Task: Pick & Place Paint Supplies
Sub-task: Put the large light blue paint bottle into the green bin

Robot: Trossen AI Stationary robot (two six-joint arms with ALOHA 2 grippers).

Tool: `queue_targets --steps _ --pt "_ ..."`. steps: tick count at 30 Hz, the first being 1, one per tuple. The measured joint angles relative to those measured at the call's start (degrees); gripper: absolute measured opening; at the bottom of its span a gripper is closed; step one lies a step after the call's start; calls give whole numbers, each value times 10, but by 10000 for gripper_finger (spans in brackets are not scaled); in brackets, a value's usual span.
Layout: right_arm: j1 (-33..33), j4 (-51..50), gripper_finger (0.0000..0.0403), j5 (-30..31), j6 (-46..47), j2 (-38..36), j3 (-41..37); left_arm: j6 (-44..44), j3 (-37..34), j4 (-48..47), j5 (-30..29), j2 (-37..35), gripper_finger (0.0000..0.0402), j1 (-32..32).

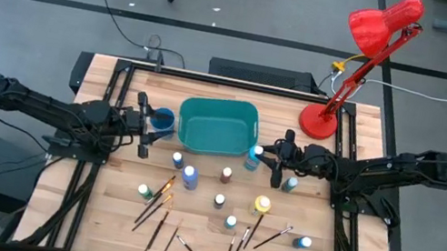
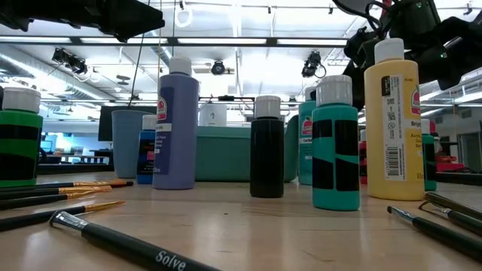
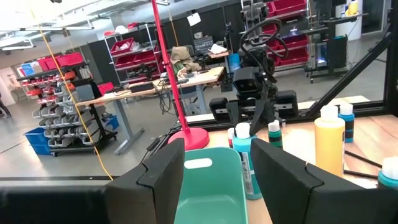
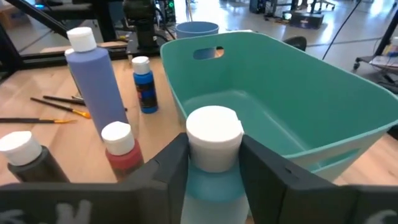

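Nearest the table's front edge, thin brushes (image 1: 159,216) are lying scattered, with small paint bottles (image 1: 219,201) standing among and just behind them. Farther back, the right gripper (image 4: 214,163) is pinching a light blue bottle (image 4: 214,155) by its neck — at the right-hand rim of the teal bin (image 1: 217,126). The left gripper (image 1: 146,127) is hanging half open — beside the blue cup (image 1: 162,118), left of the bin.
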Motion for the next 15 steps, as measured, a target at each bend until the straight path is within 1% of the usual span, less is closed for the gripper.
queue_targets --steps 3,7,13,15 --pt "0 2 111 -3 -7 0 0 0 0 0 0 0 194 0" --pt "0 18 108 -30 -13 0 -1 0 0 -1 0 0 194 0" --pt "0 80 109 -69 -33 0 -1 0 0 -1 0 0 194 0" --pt "0 109 109 -90 -34 0 -1 0 0 -1 0 0 194 0"
